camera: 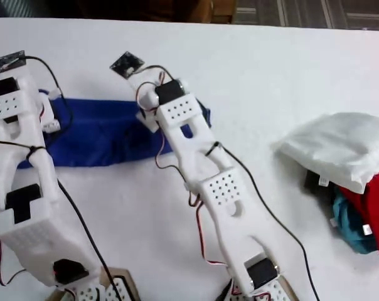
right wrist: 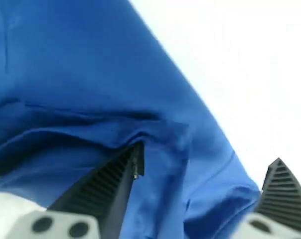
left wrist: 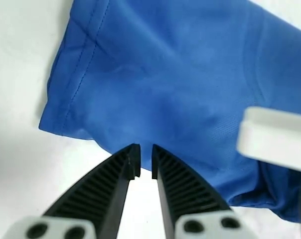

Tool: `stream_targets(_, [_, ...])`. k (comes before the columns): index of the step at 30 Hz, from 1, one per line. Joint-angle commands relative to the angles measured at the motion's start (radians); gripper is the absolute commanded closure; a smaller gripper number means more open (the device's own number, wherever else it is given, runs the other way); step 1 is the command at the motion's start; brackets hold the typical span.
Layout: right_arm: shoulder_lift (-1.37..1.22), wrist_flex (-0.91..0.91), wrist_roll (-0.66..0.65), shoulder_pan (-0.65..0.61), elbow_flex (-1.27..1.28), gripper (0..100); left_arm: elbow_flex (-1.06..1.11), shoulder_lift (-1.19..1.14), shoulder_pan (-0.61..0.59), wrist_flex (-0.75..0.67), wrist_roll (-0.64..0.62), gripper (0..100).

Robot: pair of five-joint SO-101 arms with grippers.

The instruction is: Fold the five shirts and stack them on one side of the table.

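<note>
Blue shirt (camera: pixel 108 135) lies as a long strip across the left half of the desk (camera: pixel 271 75), toward the far side. One arm is over each end: left arm (camera: pixel 20 157) over the left end, right arm (camera: pixel 202 169) over the right end.

Left gripper (left wrist: pixel 145 159): fingers (left wrist: pixel 105 189) almost closed, only a thin slit between the tips. The tips sit right at the shirt's edge, near a stitched hem corner. Possibly nipping cloth there, can't confirm from this angle. A white plastic part (left wrist: pixel 275 137) sits over the cloth just beside it.

Right gripper (right wrist: pixel 207 160): fingers spread wide and holding nothing. One finger (right wrist: pixel 115 184) is tucked against a crease in the blue cloth. The other (right wrist: pixel 282 194) is out by the shirt's edge, near bare desk.

At the right side of the desk, well apart from the blue shirt, there is a pile. A white shirt (camera: pixel 340 147) lies on top, with a red shirt (camera: pixel 378 207) and a teal shirt (camera: pixel 352 226) showing under it.
</note>
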State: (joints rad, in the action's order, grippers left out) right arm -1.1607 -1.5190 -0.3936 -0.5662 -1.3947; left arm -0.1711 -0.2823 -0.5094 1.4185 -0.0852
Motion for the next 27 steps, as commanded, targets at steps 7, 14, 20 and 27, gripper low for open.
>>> stream_targets(7, [0.016, -0.015, 0.006, 0.025, -0.192, 62.5, -0.004, 0.058, -0.012, -0.009, 0.003, 93])
stream_targets(14, [0.068, -0.248, 0.005, 0.074, -0.272, 62.5, -0.004, 0.058, -0.012, -0.006, 0.003, 93])
stream_targets(20, [0.249, -0.254, 0.003, 0.14, -0.262, 62.5, -0.004, 0.058, -0.012, -0.008, 0.003, 93])
stream_targets(27, [0.409, -0.254, -0.054, 0.136, 0.018, 72.1, -0.002, 0.058, -0.012, -0.008, 0.003, 93])
